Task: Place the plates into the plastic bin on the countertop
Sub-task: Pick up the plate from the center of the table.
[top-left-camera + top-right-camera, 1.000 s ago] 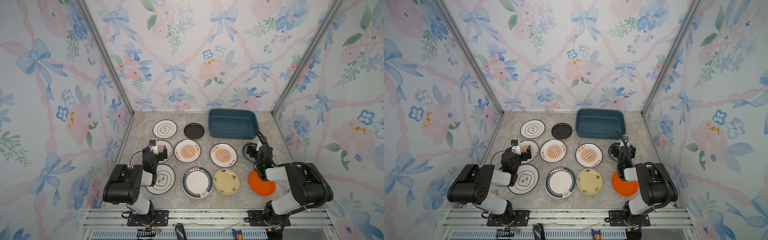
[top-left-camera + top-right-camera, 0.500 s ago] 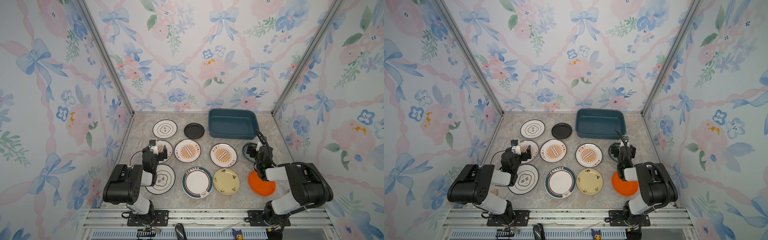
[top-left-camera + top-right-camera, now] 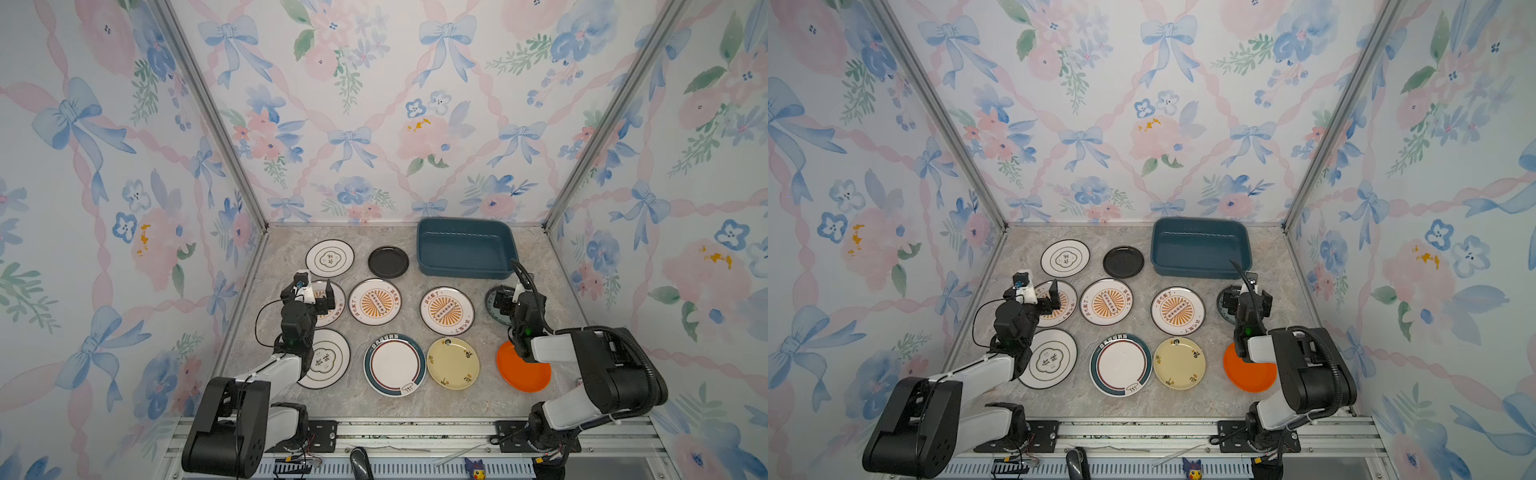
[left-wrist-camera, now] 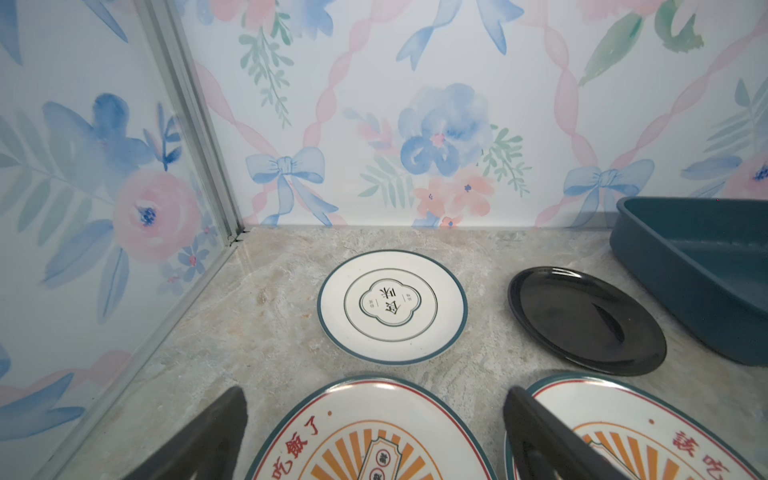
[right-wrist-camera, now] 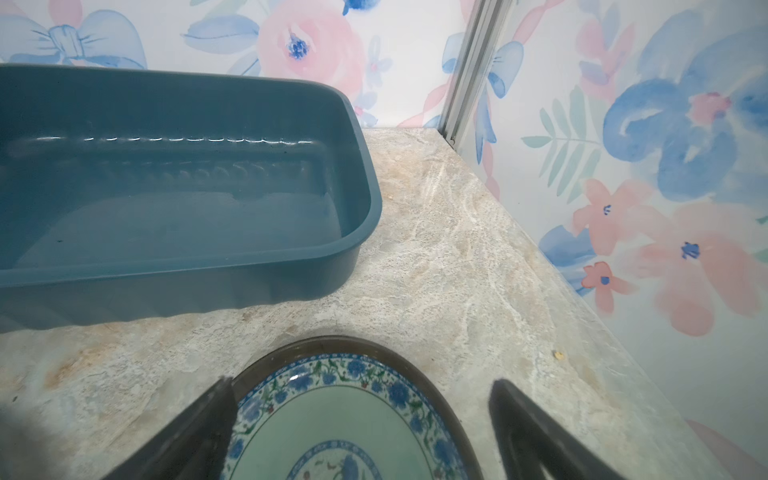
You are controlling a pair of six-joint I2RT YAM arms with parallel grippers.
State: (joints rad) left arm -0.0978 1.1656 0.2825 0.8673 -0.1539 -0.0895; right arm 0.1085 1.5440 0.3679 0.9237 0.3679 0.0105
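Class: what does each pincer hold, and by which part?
Nothing. Both stand open: left pincer over a sunburst plate, right pincer over the blue-green plate.

We see a silver slotted aluminium rail (image 3: 415, 429) running across the near edge of the scene. Below its middle sits a black rounded plastic object (image 3: 360, 461), and further along, below the rail too, a small blue-and-yellow toy figure (image 3: 475, 468). Beyond the rail rise white wallpapered panels (image 3: 374, 124) printed with blue bows, pink ribbons and flowers, joined by slanting silver metal corner posts (image 3: 213, 112).
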